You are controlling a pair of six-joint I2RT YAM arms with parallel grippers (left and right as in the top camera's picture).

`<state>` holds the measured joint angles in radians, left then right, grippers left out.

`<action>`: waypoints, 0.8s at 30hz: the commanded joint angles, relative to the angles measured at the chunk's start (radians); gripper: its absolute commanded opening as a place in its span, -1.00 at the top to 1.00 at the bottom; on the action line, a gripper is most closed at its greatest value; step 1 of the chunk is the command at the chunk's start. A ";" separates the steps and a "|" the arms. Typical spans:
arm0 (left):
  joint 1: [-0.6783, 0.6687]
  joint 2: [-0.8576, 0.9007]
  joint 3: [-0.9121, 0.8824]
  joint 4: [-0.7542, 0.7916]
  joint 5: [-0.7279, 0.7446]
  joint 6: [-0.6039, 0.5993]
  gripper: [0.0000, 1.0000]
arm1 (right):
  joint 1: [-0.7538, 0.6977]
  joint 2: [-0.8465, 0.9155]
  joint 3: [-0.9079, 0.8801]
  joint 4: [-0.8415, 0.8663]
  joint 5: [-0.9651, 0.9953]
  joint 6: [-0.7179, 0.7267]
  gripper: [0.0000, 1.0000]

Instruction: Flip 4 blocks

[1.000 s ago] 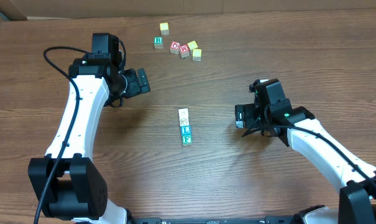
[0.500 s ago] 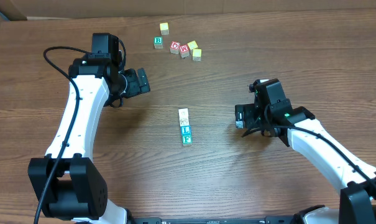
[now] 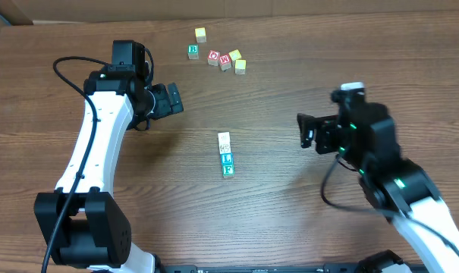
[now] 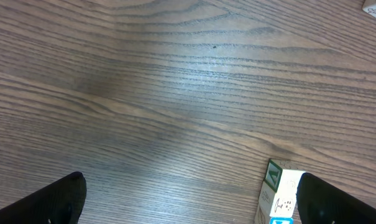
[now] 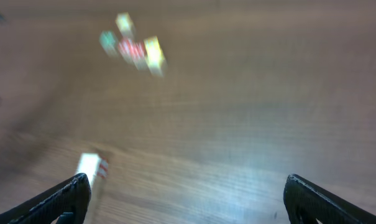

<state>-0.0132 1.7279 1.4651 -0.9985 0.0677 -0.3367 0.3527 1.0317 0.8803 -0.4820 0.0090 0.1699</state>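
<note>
Overhead view: a short row of letter blocks point(image 3: 227, 158) lies mid-table between the arms. They look light, hard and smooth; pinch 1 across opposite flat sides. Right gripper point(image 3: 305, 130) and left gripper point(image 3: 168, 99) gape empty, apart from it. Beyond sits a far cluster point(image 3: 225, 58) of 6 blocks.

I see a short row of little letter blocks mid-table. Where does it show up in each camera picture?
Overhead: the row of blocks lies at the centre of the picture.
Left wrist: only its whitish end shows, at the bottom edge, right of middle.
Right wrist: a blurred pale patch, lower left.
Shared landmark: the wood-grain table under it.
</note>
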 commanded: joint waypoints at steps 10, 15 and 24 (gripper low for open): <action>-0.008 0.002 0.000 0.004 0.003 0.019 -1.00 | -0.062 -0.509 0.002 -0.028 0.030 -0.022 -1.00; -0.008 0.002 0.000 0.004 0.003 0.019 -1.00 | -0.158 -0.644 0.002 -0.111 -0.015 -0.022 -1.00; -0.008 0.002 0.000 0.005 0.003 0.019 -1.00 | -0.242 -0.748 -0.019 -0.217 -0.042 -0.021 -1.00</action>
<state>-0.0132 1.7279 1.4651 -0.9981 0.0681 -0.3367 0.1230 0.3092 0.8776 -0.6983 -0.0059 0.1566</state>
